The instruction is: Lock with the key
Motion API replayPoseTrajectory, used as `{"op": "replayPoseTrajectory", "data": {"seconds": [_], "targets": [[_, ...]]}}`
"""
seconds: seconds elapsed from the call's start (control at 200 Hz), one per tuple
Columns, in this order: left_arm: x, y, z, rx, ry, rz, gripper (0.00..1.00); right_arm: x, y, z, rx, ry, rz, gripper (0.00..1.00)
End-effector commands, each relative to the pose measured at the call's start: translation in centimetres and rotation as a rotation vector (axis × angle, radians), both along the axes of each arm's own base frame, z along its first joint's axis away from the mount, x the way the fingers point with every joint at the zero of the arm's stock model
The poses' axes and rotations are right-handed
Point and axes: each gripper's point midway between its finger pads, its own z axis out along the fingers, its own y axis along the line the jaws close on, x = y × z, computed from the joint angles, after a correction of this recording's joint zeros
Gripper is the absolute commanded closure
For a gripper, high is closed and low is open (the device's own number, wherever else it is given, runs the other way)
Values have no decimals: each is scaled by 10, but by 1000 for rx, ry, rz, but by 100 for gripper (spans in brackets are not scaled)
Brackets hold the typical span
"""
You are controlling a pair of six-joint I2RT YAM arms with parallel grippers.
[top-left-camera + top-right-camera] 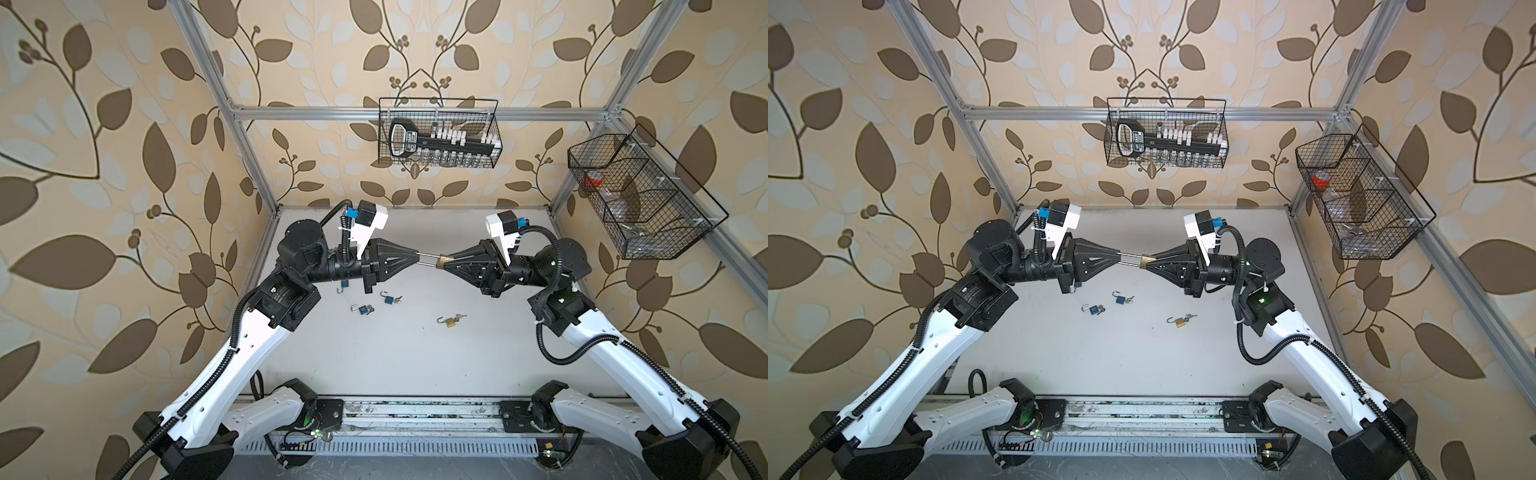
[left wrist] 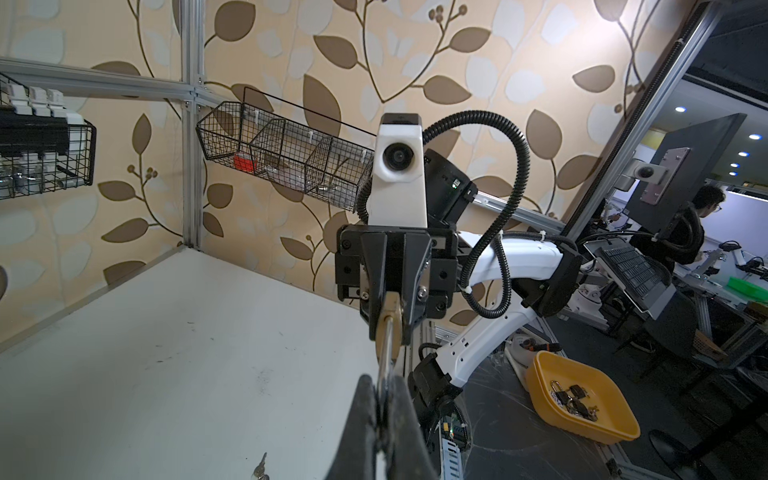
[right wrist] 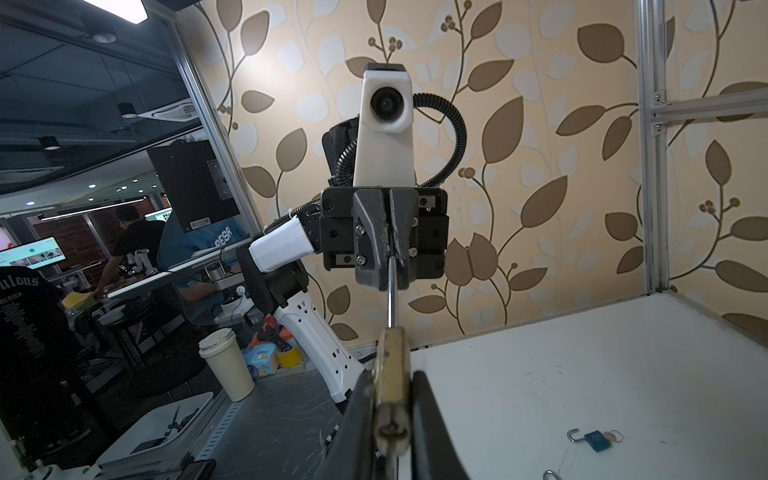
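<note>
Padlock (image 1: pixel 444 261) shackle (image 2: pixel 387 345) end hidden — inside left pincer (image 1: pixel 416 252).

The brass padlock (image 3: pixel 392 368) has a dull yellow metal body, worn and scratched along its edges. Its shackle (image 3: pixel 391 295) is bright, smooth, polished steel. The left gripper (image 1: pixel 416 252) and right gripper (image 1: pixel 453 260) are matt black plastic with a faintly rough face. The table (image 1: pixel 395 357) is white, matt and scuffed. The blue padlock (image 3: pixel 597 441) looks coated, perhaps in plastic, but is too small to tell. The wire basket (image 1: pixel 384 124) is thin black-coated wire, and the frame rail (image 1: pixel 311 112) is satin aluminium.
</note>
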Motion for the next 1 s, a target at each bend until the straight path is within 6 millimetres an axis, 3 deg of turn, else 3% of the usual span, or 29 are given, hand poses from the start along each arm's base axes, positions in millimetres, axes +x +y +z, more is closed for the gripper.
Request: {"op": "replayPoseTrajectory", "data": {"seconds": [0.0,0.395,0.766,0.996], "targets": [[-12,2,16,-24,-75,-33,100,-8,-2,20,26,-57,14,100],[-13,-7,7,-18,-51,-90,100,2,8,20,19,-44,13,100],[-25,-43,-27,58,19,-194,100,6,19,21,29,-47,12,100],[-21,-43,-28,65,28,-151,100,5,17,25,41,-65,6,100]]}}
